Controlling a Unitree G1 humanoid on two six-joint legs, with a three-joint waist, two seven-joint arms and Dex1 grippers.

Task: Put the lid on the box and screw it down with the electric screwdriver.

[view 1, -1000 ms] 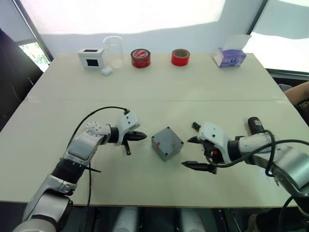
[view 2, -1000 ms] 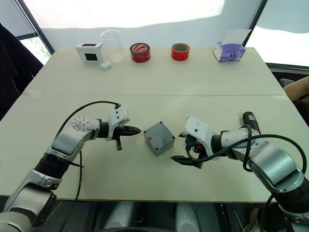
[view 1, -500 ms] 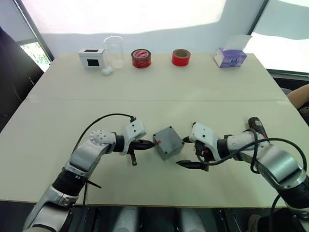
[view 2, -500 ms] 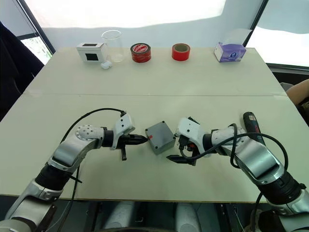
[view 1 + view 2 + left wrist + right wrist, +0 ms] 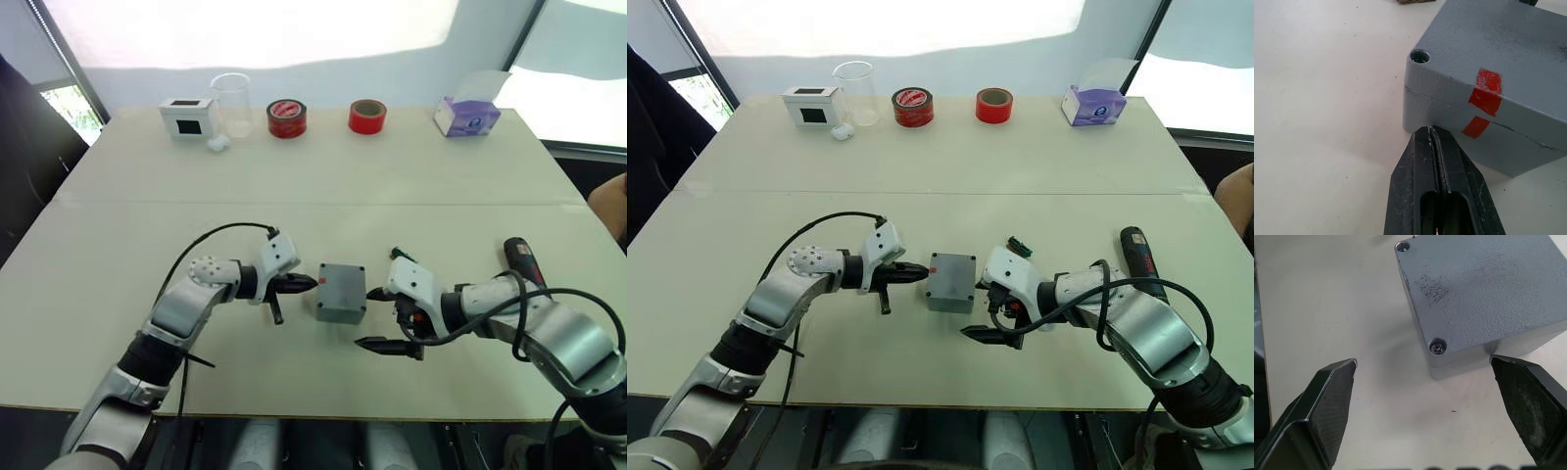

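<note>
While the left gripper [image 5: 1432,134], fingers pressed together, is touching the box [image 5: 341,292] at its red-marked side, the right gripper [image 5: 374,318], fingers spread wide, is flanking the opposite corner. Lid [image 5: 1484,289] is sitting on the box; electric screwdriver [image 5: 519,259] is lying well beyond the right gripper.

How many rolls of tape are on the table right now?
2. Both stand at the table's far edge: the red-and-black roll beside the clear beaker, and the plain red roll to its right.

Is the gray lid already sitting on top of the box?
Yes, the lid sits on the box, their seam and red marks lining up in the left wrist view.
</note>
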